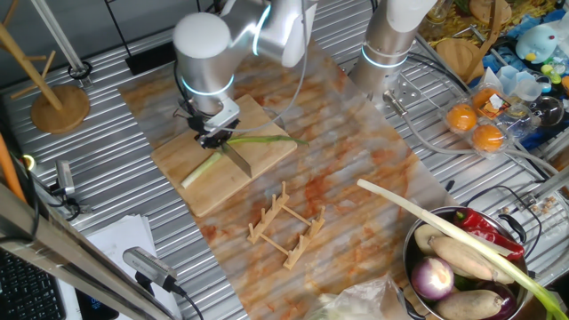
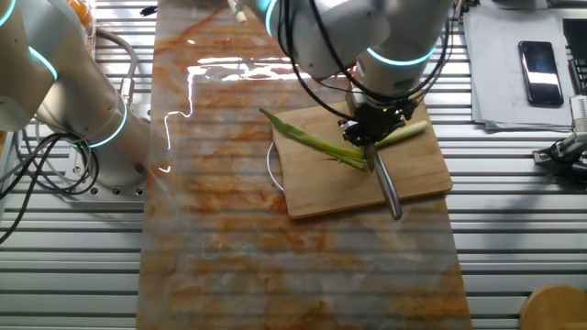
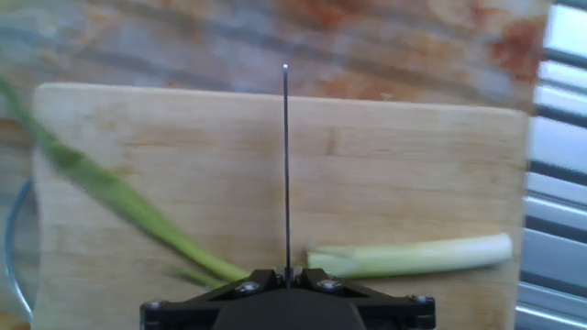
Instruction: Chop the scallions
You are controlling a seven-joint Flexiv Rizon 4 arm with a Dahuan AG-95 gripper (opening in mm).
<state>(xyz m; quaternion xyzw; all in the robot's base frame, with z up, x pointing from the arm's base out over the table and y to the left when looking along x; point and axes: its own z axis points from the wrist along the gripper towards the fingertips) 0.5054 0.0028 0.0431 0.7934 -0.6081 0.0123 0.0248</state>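
Observation:
The scallions (image 1: 258, 140) (image 2: 321, 145) lie across the wooden cutting board (image 1: 258, 164) (image 2: 417, 174). In the hand view the green leaf part (image 3: 110, 197) runs off to the left, and the pale root end (image 3: 413, 257) lies to the right. My gripper (image 1: 213, 135) (image 2: 371, 130) (image 3: 286, 273) is shut on a knife (image 1: 236, 160) (image 2: 388, 188). Its blade (image 3: 285, 165) shows edge-on as a thin line and stands down on the board across the stalk, between the green part and the pale part. Whether the stalk is cut through under the blade is hidden.
A small wooden rack (image 1: 284, 224) lies in front of the board. A metal bowl (image 1: 418, 262) of vegetables with a long thick leek (image 1: 427, 218) sits at the right. Oranges (image 1: 476, 120), a wooden stand (image 1: 58, 102), a second arm's base (image 2: 87, 128) and a phone (image 2: 538, 73) surround the mat.

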